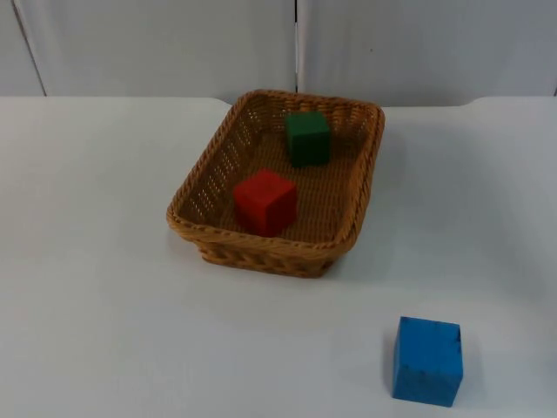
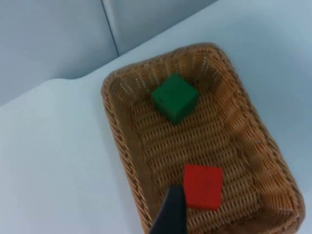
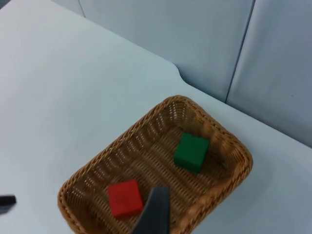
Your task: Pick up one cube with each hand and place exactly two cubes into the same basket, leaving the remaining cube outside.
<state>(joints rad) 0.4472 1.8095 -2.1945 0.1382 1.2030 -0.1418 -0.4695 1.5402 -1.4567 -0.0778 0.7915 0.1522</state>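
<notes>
A woven brown basket [image 1: 202,181] stands at the middle of the table. Inside it, a red cube [image 1: 265,201] lies toward the front and a green cube [image 1: 307,138] toward the back, apart from each other. A blue cube [image 1: 427,360] sits on the table outside the basket, at the front right. My left gripper [image 2: 170,214] is raised high, away from the basket [image 2: 122,146], with the red cube [image 2: 203,186] and the green cube [image 2: 174,97] in its view. My right gripper [image 3: 153,209] is also raised high, away from the basket [image 3: 92,168], looking down on the red cube [image 3: 125,197] and the green cube [image 3: 191,151].
The white table [image 1: 96,287] ends at a grey partition wall [image 1: 174,43] just behind the basket. Open table surface lies to the left of the basket and between it and the blue cube.
</notes>
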